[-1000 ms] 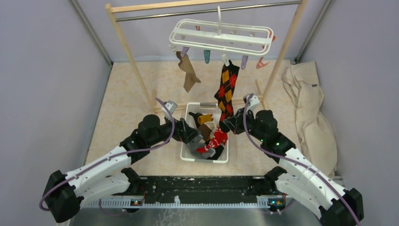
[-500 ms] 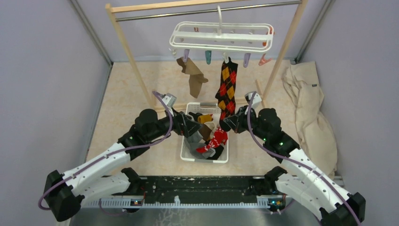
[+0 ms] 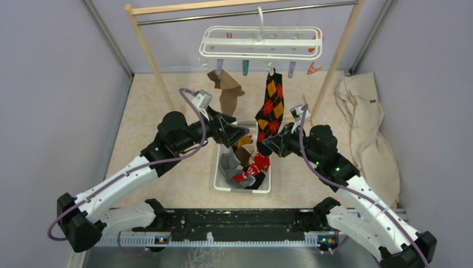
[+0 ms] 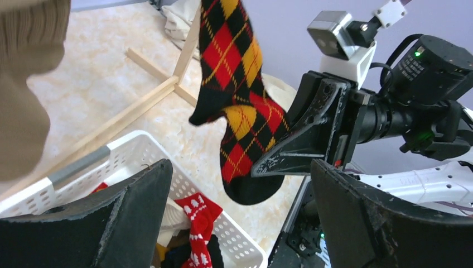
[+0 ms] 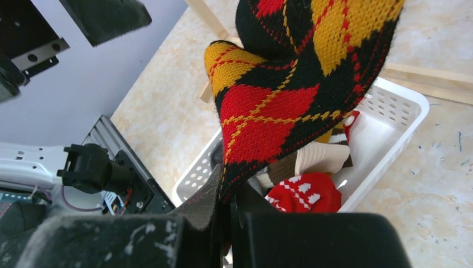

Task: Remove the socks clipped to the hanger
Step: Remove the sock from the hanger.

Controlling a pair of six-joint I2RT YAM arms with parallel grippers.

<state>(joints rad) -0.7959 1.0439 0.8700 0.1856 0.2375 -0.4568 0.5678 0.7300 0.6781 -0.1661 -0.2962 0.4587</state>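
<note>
The white hanger (image 3: 262, 44) hangs from the rack's bar with two socks clipped to it. A tan sock (image 3: 226, 92) hangs at the left and a black, red and yellow argyle sock (image 3: 270, 109) in the middle. My right gripper (image 3: 263, 146) is shut on the argyle sock's toe (image 5: 262, 139), its jaws pinching the cloth. My left gripper (image 3: 237, 133) is open and empty, just below the tan sock (image 4: 22, 84) and beside the argyle sock (image 4: 234, 100). Several socks lie in the white basket (image 3: 223, 187), a red patterned one (image 3: 254, 166) on top.
The wooden rack (image 3: 150, 56) stands at the back, its feet on the floor behind the basket. A large beige cloth (image 3: 365, 128) lies at the right wall. Several empty pastel clips (image 3: 290, 70) dangle from the hanger. Pale lavender walls close in both sides.
My left gripper has risen from the basket toward the tan sock. The hanger has swung slightly. My right gripper still holds the argyle sock's toe.
</note>
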